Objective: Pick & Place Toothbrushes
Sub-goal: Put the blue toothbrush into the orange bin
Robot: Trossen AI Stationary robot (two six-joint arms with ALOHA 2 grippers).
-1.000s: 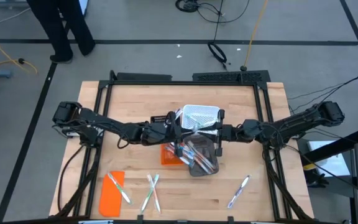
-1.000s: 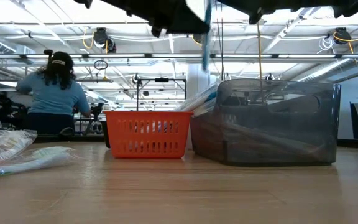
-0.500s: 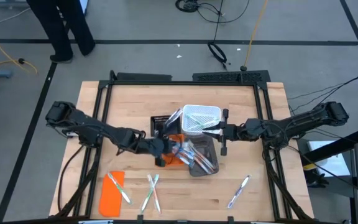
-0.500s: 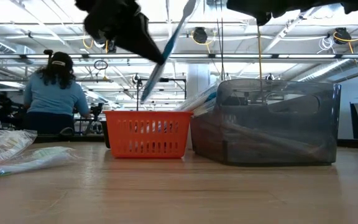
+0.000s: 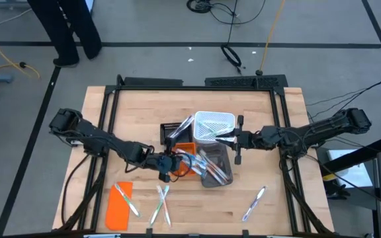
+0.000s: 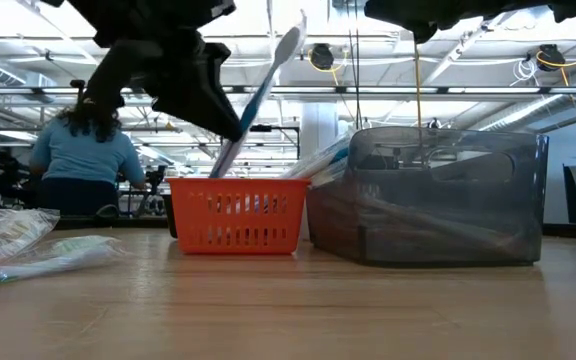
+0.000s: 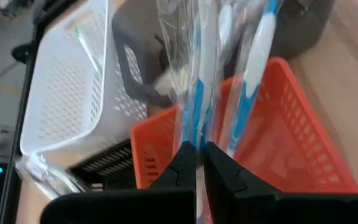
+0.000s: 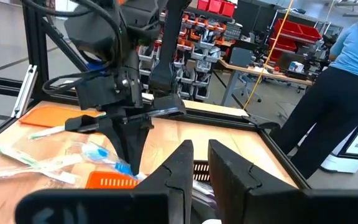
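We see left gripper point(image 7: 196, 155) clamped on wrapped blue-and-white toothbrush point(image 7: 194, 93), long axis tilted, lower end directly over small orange mesh basket point(image 7: 291, 124). Right gripper point(image 8: 194, 158) slightly open, empty, waits beside white basket point(image 5: 213, 125).

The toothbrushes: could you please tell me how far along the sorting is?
Done: several toothbrushes already lie in the grey bin. In hand: the left end effector holds a wrapped blue toothbrush over the orange basket. Left: loose toothbrushes on the table.
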